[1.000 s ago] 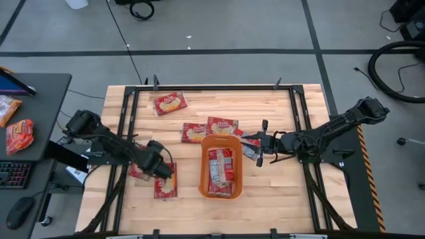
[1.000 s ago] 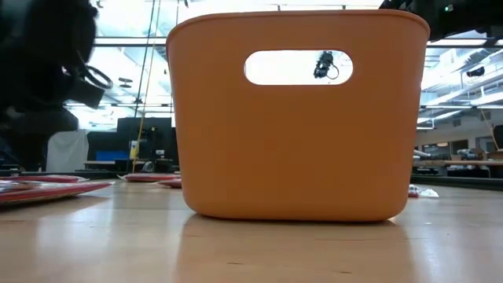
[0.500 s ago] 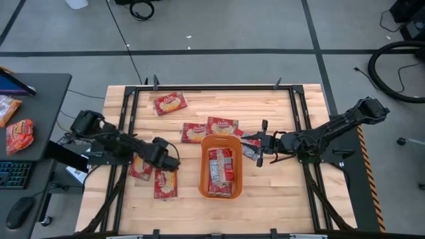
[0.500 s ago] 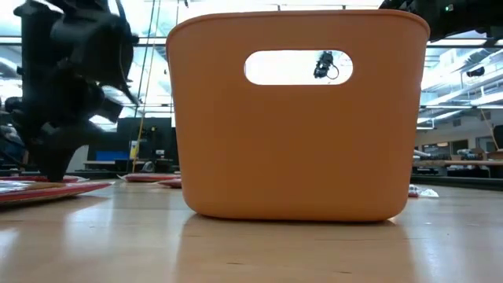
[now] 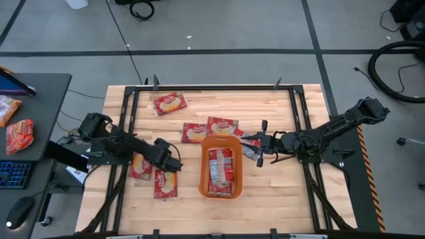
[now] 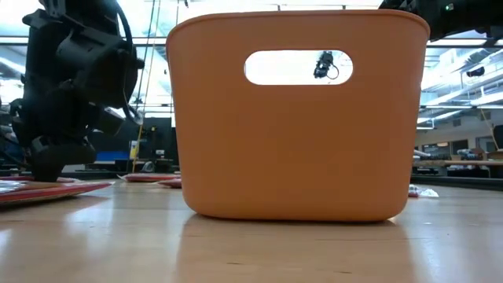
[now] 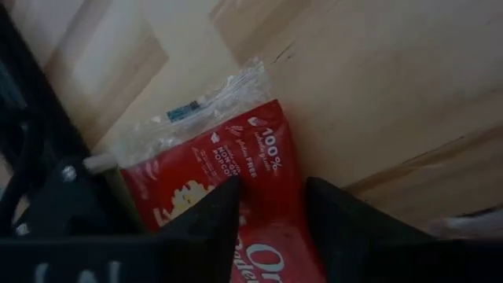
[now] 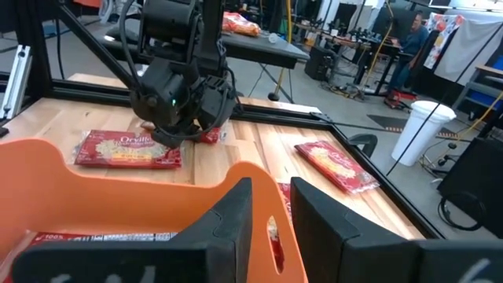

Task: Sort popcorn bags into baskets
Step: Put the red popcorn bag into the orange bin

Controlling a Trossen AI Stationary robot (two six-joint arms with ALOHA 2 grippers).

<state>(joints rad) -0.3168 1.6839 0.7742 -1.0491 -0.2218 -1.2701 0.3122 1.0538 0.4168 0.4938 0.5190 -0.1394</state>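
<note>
On the wooden table [image 5: 279,199], toward its left edge, the left gripper [image 5: 170,161] is down over a red popcorn bag [image 5: 166,183] that lies flat with its long axis running from the far edge toward the near edge; in the left wrist view its two dark fingers [image 7: 206,216] are parted and straddle the packet's top [image 7: 236,169] without closing on it. Just beside that packet, nearer the left edge, a second bag [image 5: 140,166] lies partly under the arm, its long axis also roughly far to near. At the far left corner area a lone bag [image 5: 170,103] lies slightly tilted, long axis across the table. Near the table's middle two more bags [image 5: 194,132] and [image 5: 222,125] lie side by side, long axes across the table, just beyond the orange basket [image 5: 204,174]. The basket stands with its long axis far to near, and bags [image 5: 220,164] lie inside it lengthwise along that axis. Right of the basket's far end, another bag [image 5: 248,143] lies tilted, partly hidden by the right gripper [image 5: 260,142], which hangs beside the basket's rim with its fingers [image 8: 228,216] slightly parted and nothing between them.
</note>
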